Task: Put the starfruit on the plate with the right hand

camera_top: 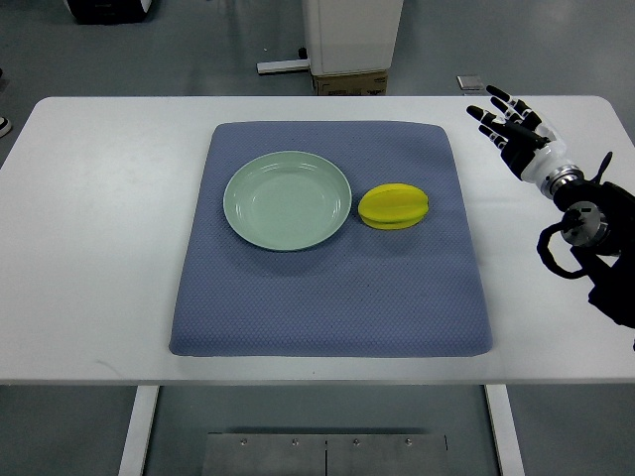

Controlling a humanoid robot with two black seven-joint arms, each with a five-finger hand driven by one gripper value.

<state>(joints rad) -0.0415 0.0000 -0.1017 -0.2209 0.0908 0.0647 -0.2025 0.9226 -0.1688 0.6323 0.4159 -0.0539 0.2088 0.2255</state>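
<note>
Yellow starfruit [394, 206], one item, lying on a blue mat [327, 297] and touching or just beside the 3 o'clock rim of a pale green plate [288, 200], which holds nothing. We log the mat as centred on a white worktop [99, 248].

Top view, sole camera: we record the right hand [511, 124] between 1 and 2 o'clock from the starfruit, well apart, off the mat's upper right corner, fingers spread and holding nothing. The left hand does not appear.

Risks, in our judgement: the fruit's ridged, rounded body may roll or slip if the fingers close off-centre; a sideways reach could nudge it against the plate rim and shift the plate.

Unclear: the right forearm is cut by the picture's edge; whether fruit and rim actually touch we cannot tell.
</note>
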